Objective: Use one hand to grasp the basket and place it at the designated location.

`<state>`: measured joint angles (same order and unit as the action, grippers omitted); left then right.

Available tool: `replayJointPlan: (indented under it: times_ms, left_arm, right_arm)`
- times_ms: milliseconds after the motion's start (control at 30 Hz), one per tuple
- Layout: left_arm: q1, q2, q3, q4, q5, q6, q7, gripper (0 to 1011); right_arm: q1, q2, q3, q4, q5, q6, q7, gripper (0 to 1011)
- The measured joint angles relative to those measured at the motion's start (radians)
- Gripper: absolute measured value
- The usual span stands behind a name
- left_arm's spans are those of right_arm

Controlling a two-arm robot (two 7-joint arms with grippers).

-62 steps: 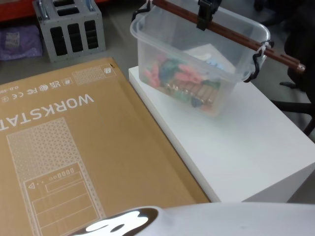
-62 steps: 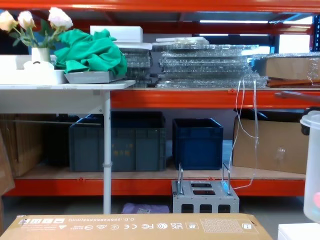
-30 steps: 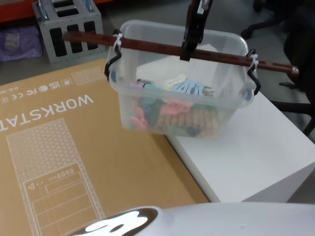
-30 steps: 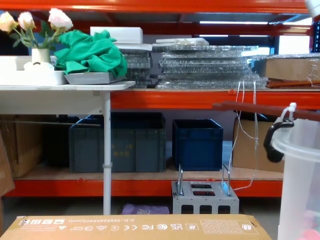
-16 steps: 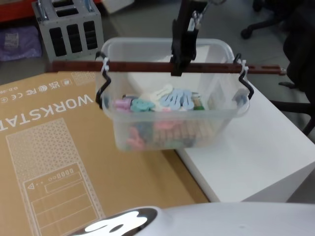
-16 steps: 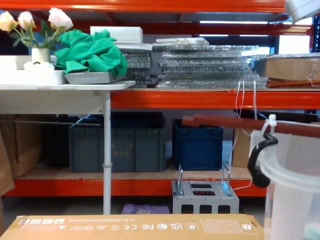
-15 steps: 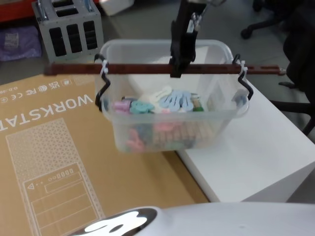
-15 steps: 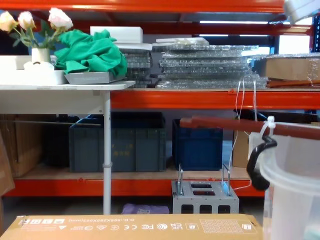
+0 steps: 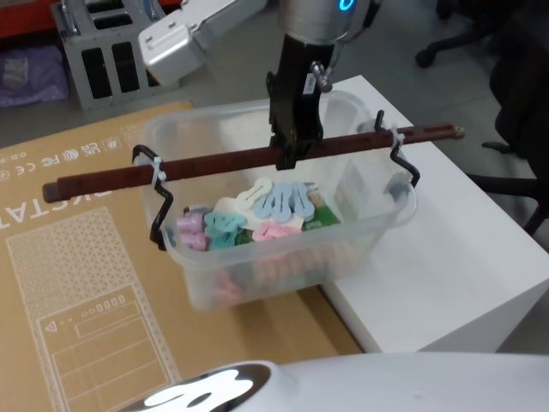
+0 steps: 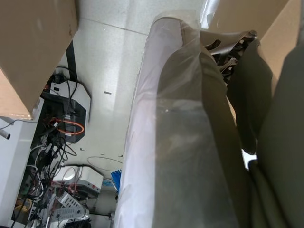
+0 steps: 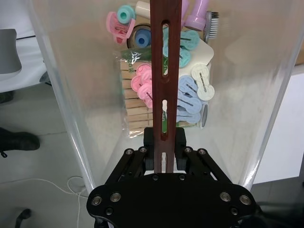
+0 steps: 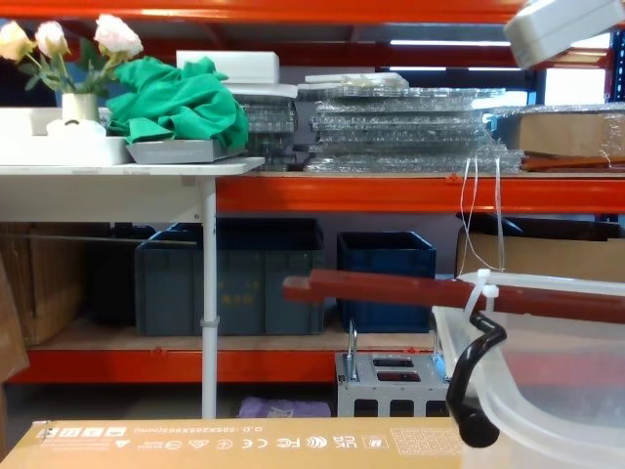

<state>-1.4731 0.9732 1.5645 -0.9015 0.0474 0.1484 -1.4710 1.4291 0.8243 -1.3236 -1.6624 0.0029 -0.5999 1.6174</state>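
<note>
On the left a flat cardboard box (image 9: pixel 77 257) is lying beside the robot. Over its right edge the basket (image 9: pixel 360 245) is hanging clear, slung by black hooks (image 9: pixel 159 215) from a long brown bar (image 9: pixel 214 161). It appears to be touching neither the box nor the white table (image 9: pixel 446 257) to the right. The right gripper (image 9: pixel 292 142) is reaching down from above, its fingers clenched on the bar near the middle, with pastel clips (image 9: pixel 274 206) heaped in the tub below.

In the right wrist view the bar (image 11: pixel 164 71) is running straight out from between the closed fingers. In the chest view the bar's left end (image 12: pixel 391 288) is jutting well past the rim (image 12: pixel 527 391).

The carry looks to be under way and the set-down not yet begun. Doing it well probably means:
- moving slowly so the load is not swinging
- holding the grip firm so the bar is not tipping
- lowering until the base is resting flat before letting go

Which surface is the target cannot be told.
</note>
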Motion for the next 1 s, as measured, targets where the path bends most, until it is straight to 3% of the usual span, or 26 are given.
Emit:
replayJointPlan:
  times_ms: [567, 800, 1000]
  left_arm:
    - [0.0, 0.0, 0.0, 0.0, 0.0, 0.0, 0.0, 0]
    - [0.0, 0.0, 0.0, 0.0, 0.0, 0.0, 0.0, 0]
    - [0.0, 0.0, 0.0, 0.0, 0.0, 0.0, 0.0, 0]
  right_arm:
    - [-0.003, -0.073, -0.035, -0.024, -0.013, -0.05, -0.061, 233]
    - [-0.006, -0.097, -0.049, -0.048, -0.017, -0.051, -0.089, 233]
    - [-0.015, -0.114, -0.059, -0.073, -0.047, -0.025, -0.126, 233]
